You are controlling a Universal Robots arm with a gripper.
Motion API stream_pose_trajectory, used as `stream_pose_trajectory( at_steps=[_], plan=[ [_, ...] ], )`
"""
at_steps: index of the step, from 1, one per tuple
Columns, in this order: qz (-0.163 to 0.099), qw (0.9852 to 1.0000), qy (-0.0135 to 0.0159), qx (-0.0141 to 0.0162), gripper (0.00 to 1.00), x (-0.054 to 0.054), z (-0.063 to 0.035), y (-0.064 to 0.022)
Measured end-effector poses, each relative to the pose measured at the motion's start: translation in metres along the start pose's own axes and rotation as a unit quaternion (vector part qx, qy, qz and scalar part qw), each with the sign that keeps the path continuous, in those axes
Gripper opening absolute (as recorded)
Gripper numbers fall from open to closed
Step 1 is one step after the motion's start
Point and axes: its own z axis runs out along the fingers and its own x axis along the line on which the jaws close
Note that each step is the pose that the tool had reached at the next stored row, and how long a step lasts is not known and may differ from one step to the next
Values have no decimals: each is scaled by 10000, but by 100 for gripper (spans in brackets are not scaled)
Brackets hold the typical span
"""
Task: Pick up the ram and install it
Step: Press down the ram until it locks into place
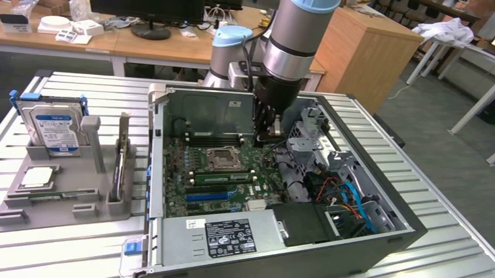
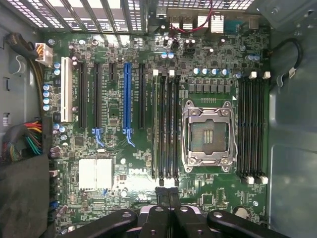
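We saw a dark green motherboard [image 2: 129, 148] spread beyond the black gripper [image 2: 168, 196]. In line with the jaws ran black memory slots [image 2: 166, 124] with white end clips; to one side of them stood a bright blue expansion slot [image 2: 128, 99] and a white slot [image 2: 66, 91], to the other a silver socket frame [image 2: 207, 134]. Well away from the jaws, the hard drive [image 1: 55, 124] wore a blue and white label, and the table [image 1: 69, 255] showed a pattern of silver ribs

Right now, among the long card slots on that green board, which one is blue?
The one blue slot, seen from the wrist camera. It sits with black slots on both sides, while the white slot lies at the outer end of the row.
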Motion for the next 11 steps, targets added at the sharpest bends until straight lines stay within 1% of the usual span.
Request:
stream_pose_trajectory(
  at_steps=[5,11],
  plan=[
    [1,10000,0,0,11,-1,2,0],
    [1,10000,0,0,11,1,30,1]
  ],
)
